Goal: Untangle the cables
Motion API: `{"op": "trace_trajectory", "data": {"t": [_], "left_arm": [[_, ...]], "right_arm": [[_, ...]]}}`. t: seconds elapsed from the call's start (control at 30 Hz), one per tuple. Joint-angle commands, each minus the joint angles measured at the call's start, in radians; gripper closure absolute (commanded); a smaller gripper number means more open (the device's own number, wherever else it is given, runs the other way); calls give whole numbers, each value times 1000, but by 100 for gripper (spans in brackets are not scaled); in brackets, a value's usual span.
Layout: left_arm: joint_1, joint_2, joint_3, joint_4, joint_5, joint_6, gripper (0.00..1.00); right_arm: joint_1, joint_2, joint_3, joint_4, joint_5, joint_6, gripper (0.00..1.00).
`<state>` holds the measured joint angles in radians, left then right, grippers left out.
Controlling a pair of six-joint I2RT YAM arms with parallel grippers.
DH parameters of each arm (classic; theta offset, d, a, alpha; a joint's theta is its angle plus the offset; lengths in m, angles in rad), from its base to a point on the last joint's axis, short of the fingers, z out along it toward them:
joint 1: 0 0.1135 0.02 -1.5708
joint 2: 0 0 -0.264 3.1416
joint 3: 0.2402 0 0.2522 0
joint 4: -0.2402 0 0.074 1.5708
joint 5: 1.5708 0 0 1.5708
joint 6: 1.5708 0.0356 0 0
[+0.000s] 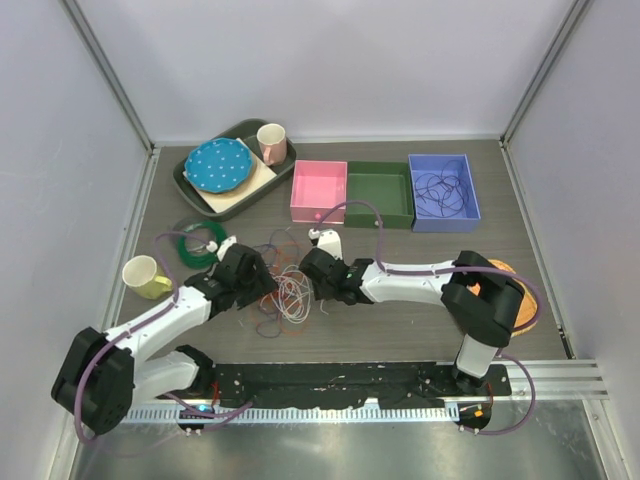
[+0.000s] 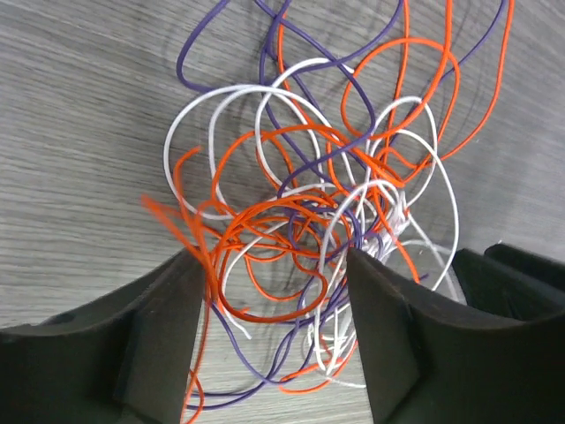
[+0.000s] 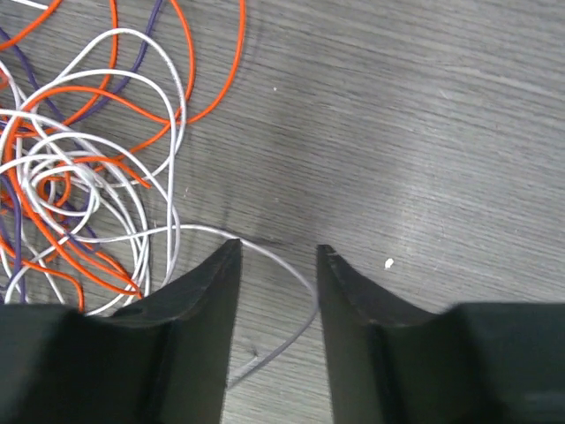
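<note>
The cables (image 1: pixel 288 298) lie as a loose tangle of red-orange, white and dark purple loops on the table between my two grippers. My left gripper (image 1: pixel 260 283) is at the tangle's left side. In the left wrist view it (image 2: pixel 275 265) stands open, with several strands (image 2: pixel 300 185) running between its jaws and not pinched. My right gripper (image 1: pixel 310 280) is at the tangle's right side. In the right wrist view it (image 3: pixel 278 247) is open and low over the table. The free end of a white cable (image 3: pixel 306 283) curves through its gap. A green cable coil (image 1: pixel 197 241) lies apart at the left.
Behind the tangle stand a pink box (image 1: pixel 318 190), a green box (image 1: pixel 380 195) and a blue box (image 1: pixel 445 165) holding dark purple cable. A dark tray (image 1: pixel 190 182) carries a blue plate and a pink cup. A yellow cup (image 1: pixel 145 277) is left, an orange object (image 1: pixel 520 300) right.
</note>
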<state>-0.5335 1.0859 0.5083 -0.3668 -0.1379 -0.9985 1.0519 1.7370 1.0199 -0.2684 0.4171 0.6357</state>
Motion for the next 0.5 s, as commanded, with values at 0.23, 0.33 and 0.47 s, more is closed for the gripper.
{"op": "trace_trajectory", "data": {"t": [0.23,0.33,0.47], "left_arm": [[6,77,156,20,-114,6,93],[6,60,193,-10,-170,12,100],[6,28,220,-9,-158,29,100]], "right_arm": [[-1,-80,-44,-5,-15,27,96],[-1,-129,-84,9,-12,38,99],[-3,-175,-139,58,-26,13,99]]}}
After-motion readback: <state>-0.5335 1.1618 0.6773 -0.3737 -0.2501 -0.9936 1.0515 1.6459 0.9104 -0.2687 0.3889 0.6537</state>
